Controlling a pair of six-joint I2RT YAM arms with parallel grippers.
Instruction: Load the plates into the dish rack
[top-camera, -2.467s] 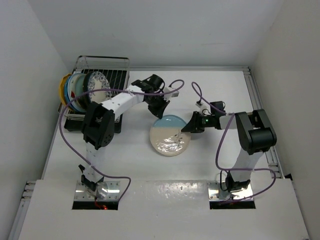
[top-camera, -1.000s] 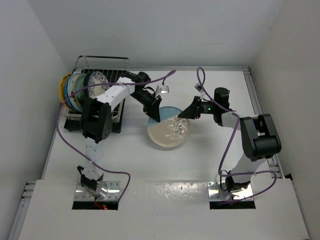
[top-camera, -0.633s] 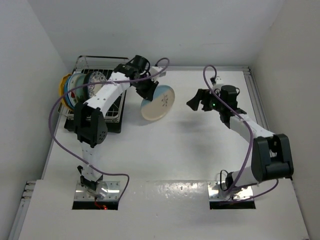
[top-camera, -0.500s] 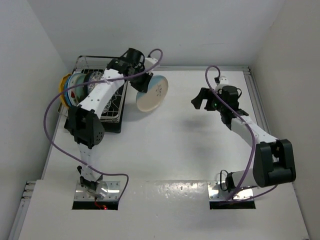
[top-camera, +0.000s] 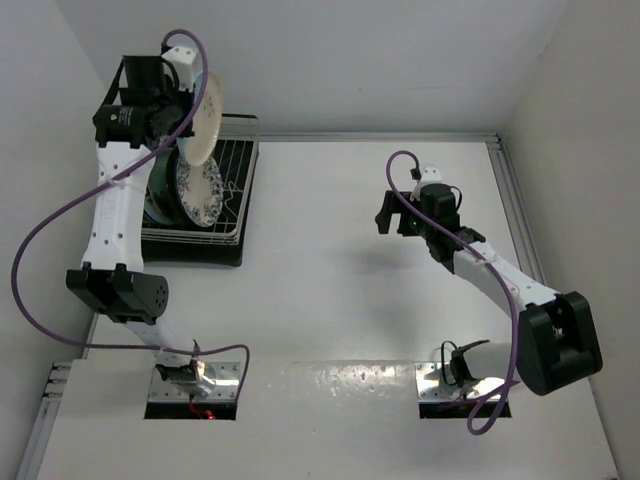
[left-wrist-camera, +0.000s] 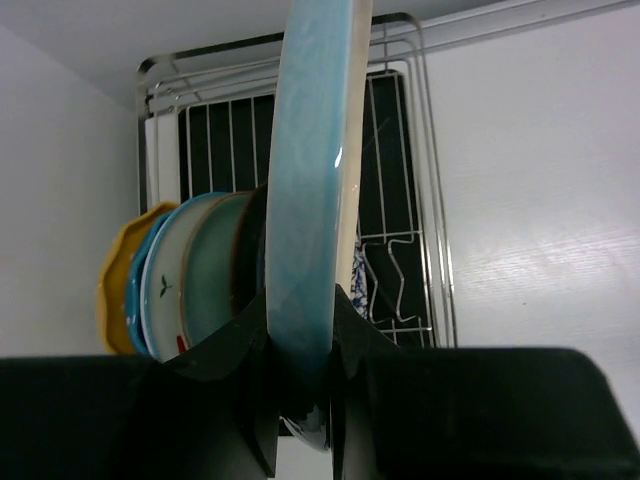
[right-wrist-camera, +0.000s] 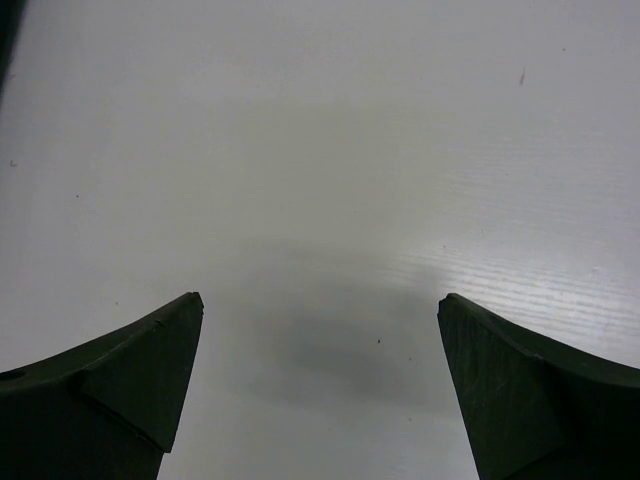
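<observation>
Over the rack (top-camera: 236, 172), upright blue-and-cream plate (left-wrist-camera: 308, 200)

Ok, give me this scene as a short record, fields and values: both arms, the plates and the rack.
left jaws: shut on the blue-and-cream plate, held on edge above the dish rack
right jaws: open, empty, over the table
racked plates: standing on edge in a row; yellow plate at one end, blue-floral plate at the other, beside free slots
</observation>
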